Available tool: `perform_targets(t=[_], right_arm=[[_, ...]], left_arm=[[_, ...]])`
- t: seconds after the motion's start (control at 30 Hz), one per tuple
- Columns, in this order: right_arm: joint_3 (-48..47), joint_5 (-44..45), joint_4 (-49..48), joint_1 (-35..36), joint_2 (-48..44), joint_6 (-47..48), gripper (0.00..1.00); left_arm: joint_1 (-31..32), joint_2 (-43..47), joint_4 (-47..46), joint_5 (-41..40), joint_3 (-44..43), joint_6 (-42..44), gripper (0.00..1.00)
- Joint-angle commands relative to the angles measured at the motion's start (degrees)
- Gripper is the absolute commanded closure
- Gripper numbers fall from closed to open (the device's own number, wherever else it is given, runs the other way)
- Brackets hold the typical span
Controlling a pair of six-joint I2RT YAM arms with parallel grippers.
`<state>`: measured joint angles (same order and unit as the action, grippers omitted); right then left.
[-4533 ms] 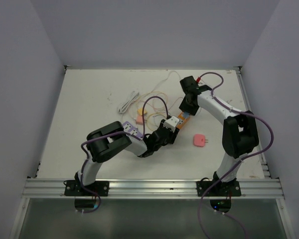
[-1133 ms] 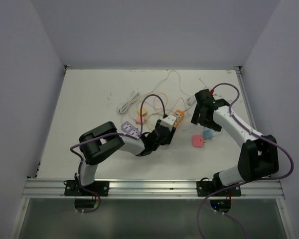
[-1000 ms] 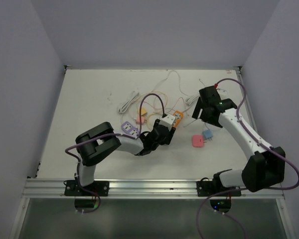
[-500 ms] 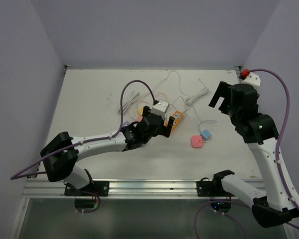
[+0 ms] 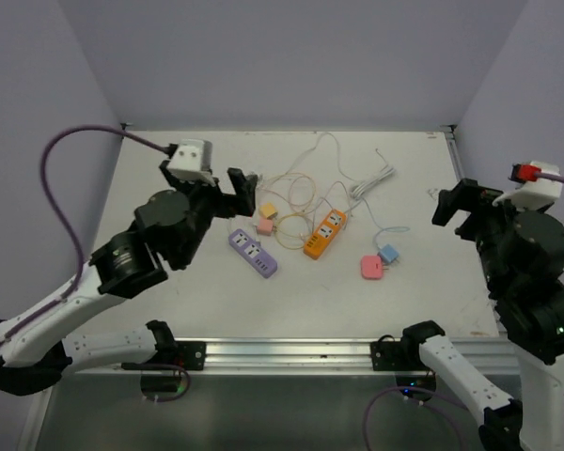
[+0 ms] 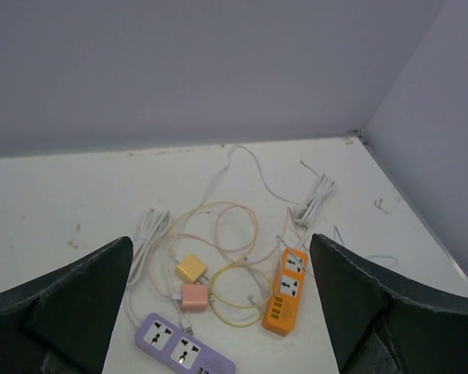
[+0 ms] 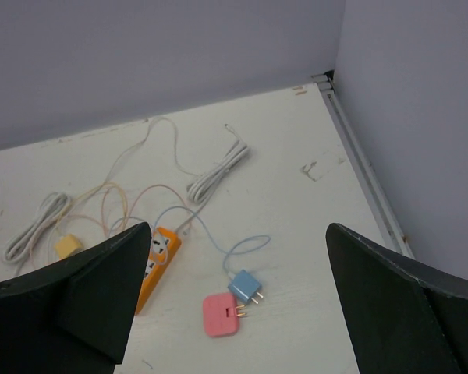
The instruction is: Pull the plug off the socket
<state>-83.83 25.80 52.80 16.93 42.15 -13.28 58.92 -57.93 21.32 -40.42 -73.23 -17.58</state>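
Item 1: left gripper [image 6: 220, 243], fingers spread wide, nothing between them, held high over the table [image 5: 169, 282]. Item 2: right gripper [image 7: 238, 230], likewise spread and holding nothing, also high above the surface. Item 3: orange power strip [image 6: 285, 291], lying flat far below and ahead of the left gripper, toward its right finger; I see nothing plugged into its top sockets. Item 4: blue plug [image 7: 245, 286], lying on the table below the right gripper, roughly midway between its fingers, prongs bare, apart from the orange power strip, with a thin blue lead looping away from it. Item 5: pink plug [image 7: 219, 315], just beside the blue plug on its near side. Item 6: purple power strip [image 6: 185, 353], below the left gripper, nearest to it. Item 7: yellow adapter [image 6: 190, 269] and pink adapter [image 6: 193, 297], side by side among looped yellow cable. Item 8: white coiled cable [image 7: 218, 174], beyond the blue plug.
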Motion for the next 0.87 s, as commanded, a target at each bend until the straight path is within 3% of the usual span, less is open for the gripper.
perform_targets(t=[0.0,0.3,0.83], right_arm=[[-3.0,-0.8,-2.7,-0.1,-4.3,7.6,0.01],[-1.8,2.0,-4.6,-0.1,-11.3,12.8,0.01],[0.4,0.7,-6.6,-0.1,-12.4,12.8,0.01]], left_arm=[[-0.3,5.8,8.6,-10.4,-4.8,3.6,0.00],[-0.3,16.1,14.7,-21.8,-7.5,4.2,0.00],[-0.3,19.8,15.0,-22.9,-6.8,3.0,0.00]])
